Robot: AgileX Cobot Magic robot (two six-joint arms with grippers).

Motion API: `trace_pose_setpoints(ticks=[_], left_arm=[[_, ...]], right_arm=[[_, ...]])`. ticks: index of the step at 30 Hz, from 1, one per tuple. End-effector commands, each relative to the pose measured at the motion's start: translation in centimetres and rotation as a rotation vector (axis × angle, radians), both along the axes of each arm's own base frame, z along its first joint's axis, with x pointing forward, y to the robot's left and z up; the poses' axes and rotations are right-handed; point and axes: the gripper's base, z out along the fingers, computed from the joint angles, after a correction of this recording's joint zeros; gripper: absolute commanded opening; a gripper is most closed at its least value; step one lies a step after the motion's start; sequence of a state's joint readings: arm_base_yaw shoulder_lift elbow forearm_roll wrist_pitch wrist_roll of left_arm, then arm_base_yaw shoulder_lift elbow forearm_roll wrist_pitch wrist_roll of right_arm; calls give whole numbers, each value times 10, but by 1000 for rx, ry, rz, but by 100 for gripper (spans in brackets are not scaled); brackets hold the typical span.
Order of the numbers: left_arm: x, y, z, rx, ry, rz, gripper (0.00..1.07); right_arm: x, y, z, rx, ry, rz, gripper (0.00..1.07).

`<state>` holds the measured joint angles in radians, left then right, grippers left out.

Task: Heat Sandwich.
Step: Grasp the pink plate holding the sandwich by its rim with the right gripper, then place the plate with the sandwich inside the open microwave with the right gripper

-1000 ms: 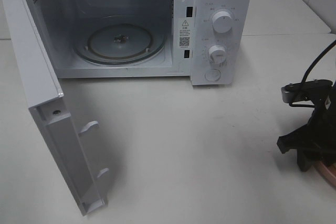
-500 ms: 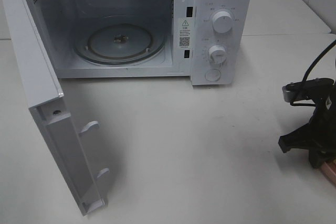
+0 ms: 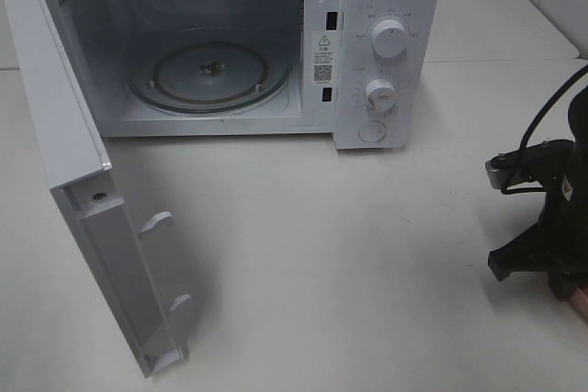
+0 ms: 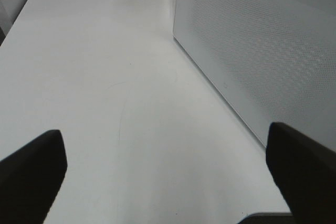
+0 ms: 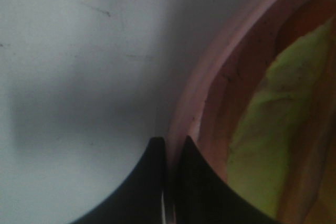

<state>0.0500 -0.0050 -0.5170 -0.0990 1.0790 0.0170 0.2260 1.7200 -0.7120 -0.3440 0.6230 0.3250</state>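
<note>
In the right wrist view my right gripper (image 5: 170, 148) is shut, its two black fingers pressed together on the rim of the pink plate (image 5: 191, 103). The sandwich (image 5: 265, 124) lies on that plate, showing yellow-green filling and reddish layers. In the exterior high view the right gripper (image 3: 559, 274) is low at the far right edge of the table, and only a sliver of the plate (image 3: 580, 304) shows beside it. My left gripper (image 4: 165, 179) is open over bare table beside the microwave's door (image 4: 262, 51).
The white microwave (image 3: 386, 52) stands at the back with its door (image 3: 83, 199) swung wide open to the left. The glass turntable (image 3: 209, 75) inside has nothing on it. A black cable (image 3: 551, 107) hangs by the right arm.
The right gripper has closed from partly open onto the plate's rim, and the arm has shifted slightly. The microwave and left gripper have not moved.
</note>
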Motion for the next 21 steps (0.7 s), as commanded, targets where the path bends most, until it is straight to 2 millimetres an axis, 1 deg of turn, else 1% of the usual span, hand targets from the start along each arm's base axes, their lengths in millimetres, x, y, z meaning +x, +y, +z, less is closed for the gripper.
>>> trace_pose_setpoints(ticks=[1,7,15,17,18,21], left_arm=[[-2,-1,0,-12,-26,-9,98],[-2,-1,0,-12,-26,-9,98],[-2,-1,0,-12,-26,-9,98],[-2,-1,0,-12,-26,-9,98],[-2,-1,0,-12,-26,-9,98],[-2,-1,0,-12,-26,-9,98]], right_arm=[[0,3,2,-30,9,8,0],[-1,0,4,-76,25,4,0],[-5,14,7,-115,28,71,0],[-6,16,11,-119,14,89,0],[-8,17,17,-133,3,97,0],[-9,17,22,-144,-7,103,0]])
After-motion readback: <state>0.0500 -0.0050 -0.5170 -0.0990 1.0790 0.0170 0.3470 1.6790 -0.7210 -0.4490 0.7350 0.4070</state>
